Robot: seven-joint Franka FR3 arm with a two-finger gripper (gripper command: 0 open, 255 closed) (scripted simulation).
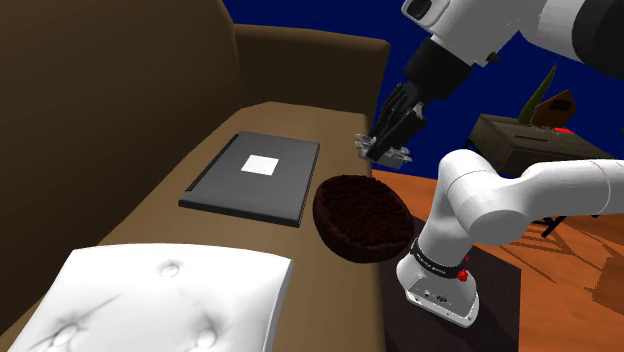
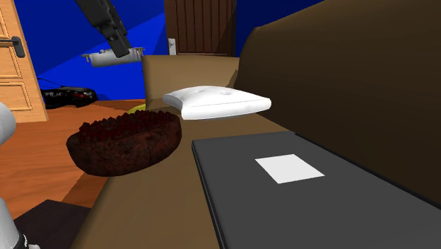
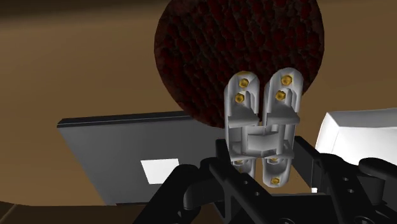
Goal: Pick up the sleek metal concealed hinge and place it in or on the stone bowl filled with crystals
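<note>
Trouble from here would most likely come from a badly placed release. The silver metal hinge with brass-coloured screws [image 1: 385, 150] hangs in the air right of centre in the upper half of the shoulder view. It is clamped around its middle between the jaws of the black two-finger gripper [image 1: 393, 140], just above and a little beyond the round, rough-textured dark red-brown bowl [image 1: 360, 215]. That bowl sits at the very edge of the brown sofa seat [image 1: 150, 215] and appears to overhang it at the second exterior view's left. If the hinge is dropped off-centre, it could strike the rim and fall to the orange wooden floor [image 1: 560, 290]. A low descent might also nudge the bowl off the edge. Inside the bowl there is only bumpy dark red texture, with nothing else lying in it. The flat dark grey slab with a white square [image 1: 255, 178] lies just beside the bowl.
</note>
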